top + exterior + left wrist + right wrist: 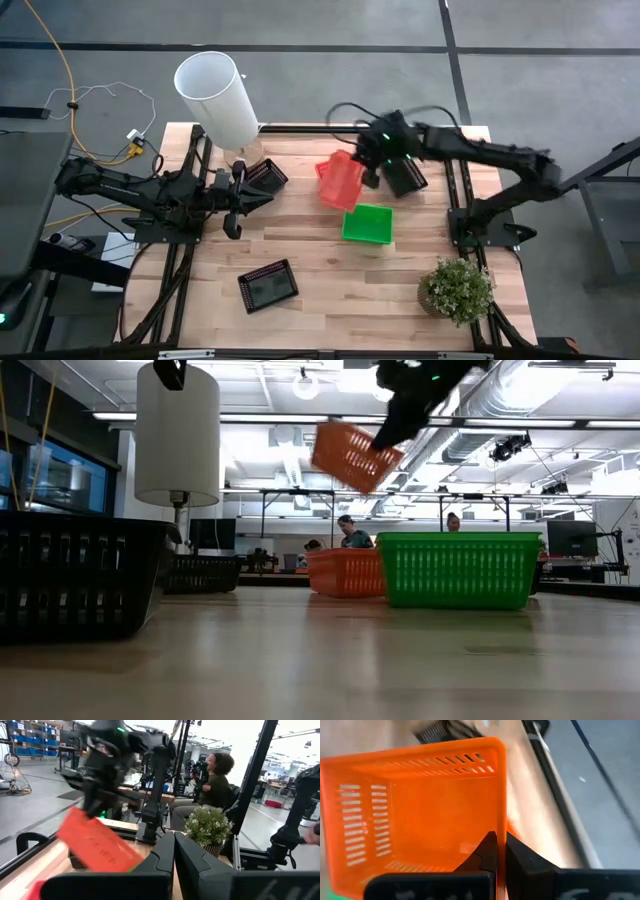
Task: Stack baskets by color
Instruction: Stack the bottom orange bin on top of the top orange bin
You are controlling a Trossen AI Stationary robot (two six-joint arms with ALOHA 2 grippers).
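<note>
The pale wooden slatted tabletop (330,300) fills the middle of the high view. A tall white cylinder (216,96) stands at its upper left, and a small green potted plant (457,290) sits at its lower right.

The right arm reaches in from the right of the frame. Its right tool (366,172) is shut on the rim of a red rectangular plastic mesh basket (340,180), which hangs tilted above the tabletop, just above centre. In the right wrist view the dark fingers (487,851) pinch that basket's wall. The left tool (262,195) waits at centre left, fingers closed and holding nothing.

Sorting looks partly done. Below the lifted basket a green plastic mesh basket (367,224) rests at centre right. In the low view another red basket (345,573) stands on the tabletop just left of the green one; it may well be the target for the carried one.

Three black mesh baskets show, well apart: one (268,285) at lower centre, one (265,175) beside the cylinder, one (404,176) under the right arm at upper right. They remain to be gathered.

Visible count: two red, one green, three black. Whether the green or the resting red already holds nested baskets cannot be told.
</note>
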